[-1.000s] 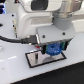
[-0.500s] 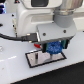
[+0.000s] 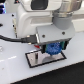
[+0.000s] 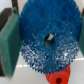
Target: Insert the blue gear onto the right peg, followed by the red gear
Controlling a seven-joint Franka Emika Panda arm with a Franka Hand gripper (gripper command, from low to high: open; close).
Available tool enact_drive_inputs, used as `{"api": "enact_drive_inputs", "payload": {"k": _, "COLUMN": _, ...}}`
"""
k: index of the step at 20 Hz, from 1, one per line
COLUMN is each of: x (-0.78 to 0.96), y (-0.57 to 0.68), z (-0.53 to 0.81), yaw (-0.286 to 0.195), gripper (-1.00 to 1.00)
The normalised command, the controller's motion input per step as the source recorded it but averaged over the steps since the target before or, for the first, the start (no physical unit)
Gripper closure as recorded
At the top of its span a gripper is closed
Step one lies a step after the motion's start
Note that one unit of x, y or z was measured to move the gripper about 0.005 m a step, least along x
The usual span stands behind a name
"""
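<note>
In the exterior view the gripper (image 3: 52,48) hangs low over the grey base plate (image 3: 35,60) with its black border, which lies on the white bench (image 3: 15,72). The blue gear (image 3: 52,48) sits between the fingers, just above the plate toward the exterior view's right; a speck of red to the left of it is probably the red gear (image 3: 48,56). The right peg cannot be made out here (the gear and gripper cover that spot).

In the wrist view the blue gear (image 4: 47,40) fills most of the picture, its toothed rim pinched on either side by the green-padded fingers (image 4: 9,42). Its centre hole is dark, and whether the peg shows through it is too blurred to tell. The red gear (image 4: 56,78), with its raised hub, lies just beyond the blue rim, apparently on the bench.

My guess is that the blue gear is light, stiff plastic: it will not flex, so any tilt would likely jam it on the peg. The teeth give the pads some bite, and a hold across the rim (as now) keeps the hole free. The red gear, being smaller, might best be taken across its rim or hub.

Against the frames of a second and half a second ago, the gripper and gear appear to have dropped slightly toward the plate, though the small pictures leave this uncertain.
</note>
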Motion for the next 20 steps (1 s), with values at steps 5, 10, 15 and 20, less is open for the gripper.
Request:
{"api": "enact_drive_inputs", "payload": {"k": 5, "x": 0.01, "y": 0.0, "z": 0.18, "yaw": 0.0, "gripper": 1.0}}
{"api": "enact_drive_inputs", "payload": {"k": 10, "x": 0.06, "y": 0.01, "z": 0.2, "yaw": 0.0, "gripper": 1.0}}
{"api": "enact_drive_inputs", "payload": {"k": 15, "x": 0.04, "y": -0.01, "z": 0.1, "yaw": 0.0, "gripper": 1.0}}
{"api": "enact_drive_inputs", "payload": {"k": 20, "x": 0.04, "y": 0.0, "z": -0.04, "yaw": 0.0, "gripper": 1.0}}
